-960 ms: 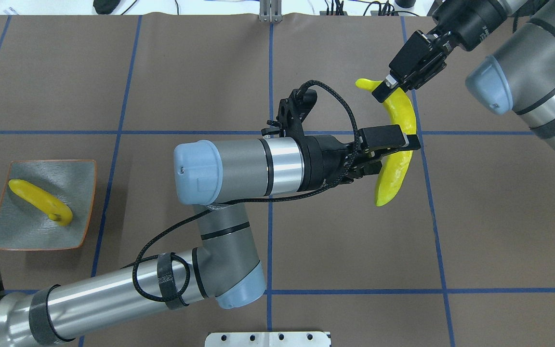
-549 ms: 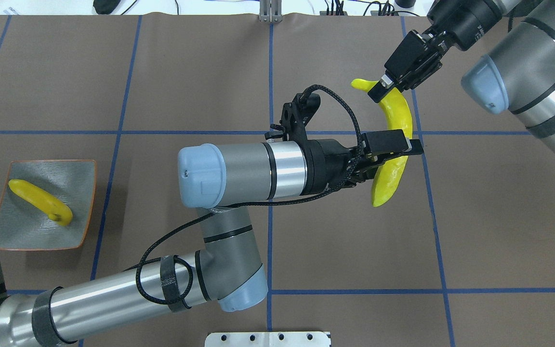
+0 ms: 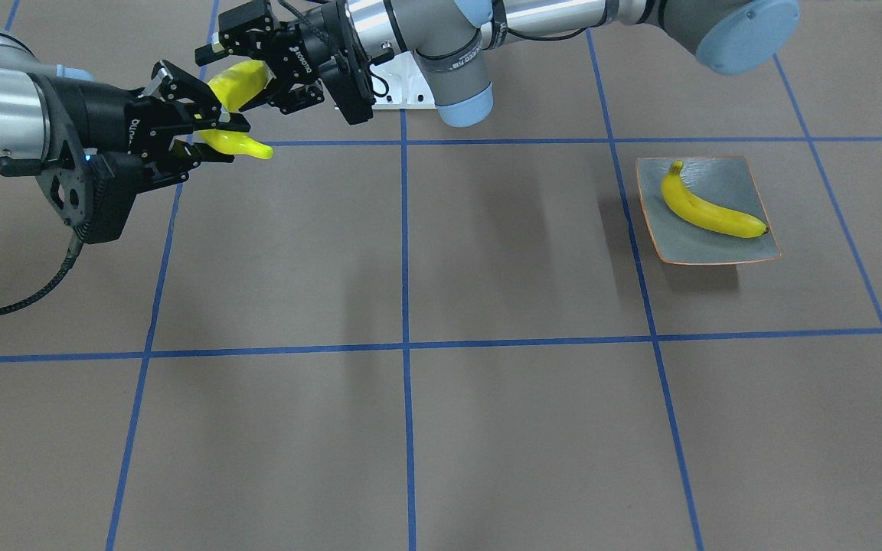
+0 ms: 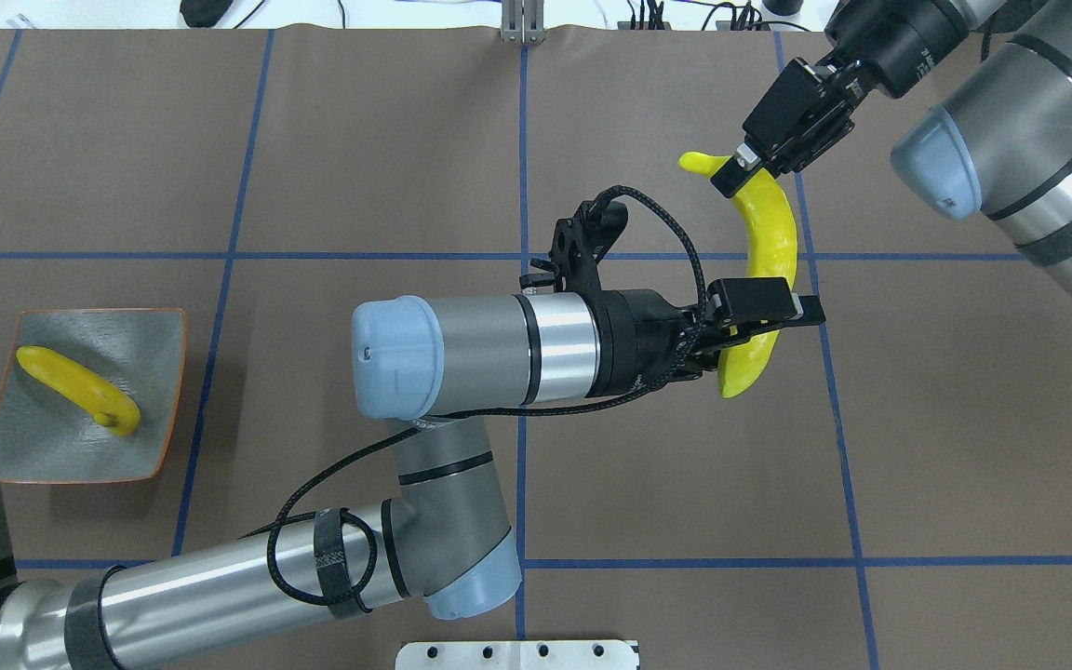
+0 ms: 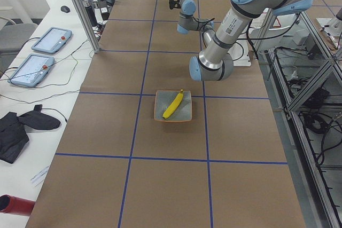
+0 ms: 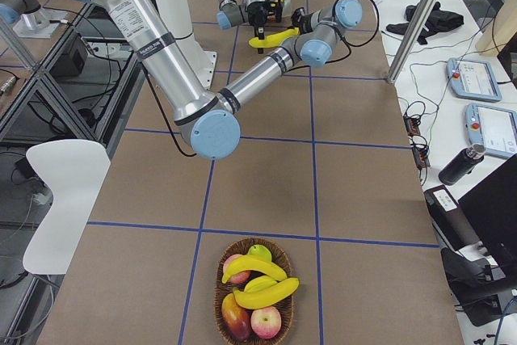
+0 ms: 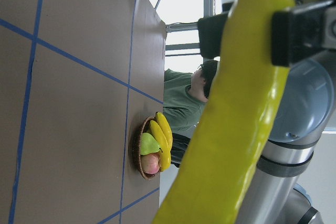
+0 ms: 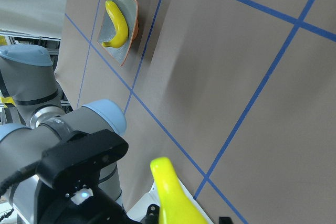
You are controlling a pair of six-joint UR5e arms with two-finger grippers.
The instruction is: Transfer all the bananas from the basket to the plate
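The left gripper (image 4: pixel 783 316) reaches out sideways over the table (image 4: pixel 359 140). Its two fingers are starting to close around the lower half of the held banana (image 4: pixel 771 228). The right gripper (image 4: pixel 736 172) comes in from the far right corner and pinches the same banana tight near its thin stem end. So only the right gripper has hold of the banana. It hangs in the air above the table and does not touch it. It is right of the middle, toward the far side. Its stem end points far and a bit left, and its fat end points near.

Well apart from it, at the left side of the table, sits the plate (image 4: pixel 140 330) — square and grey-green, with a thin orange rim. The banana on the plate (image 4: pixel 75 386) lies flat and slants across it.

Far off at the right end of the table stands the basket (image 6: pixel 220 313), round and woven. The bananas in the basket (image 6: pixel 271 292) — a few of them — lie on top of round fruit (image 6: pixel 266 322) in red, yellow and green.
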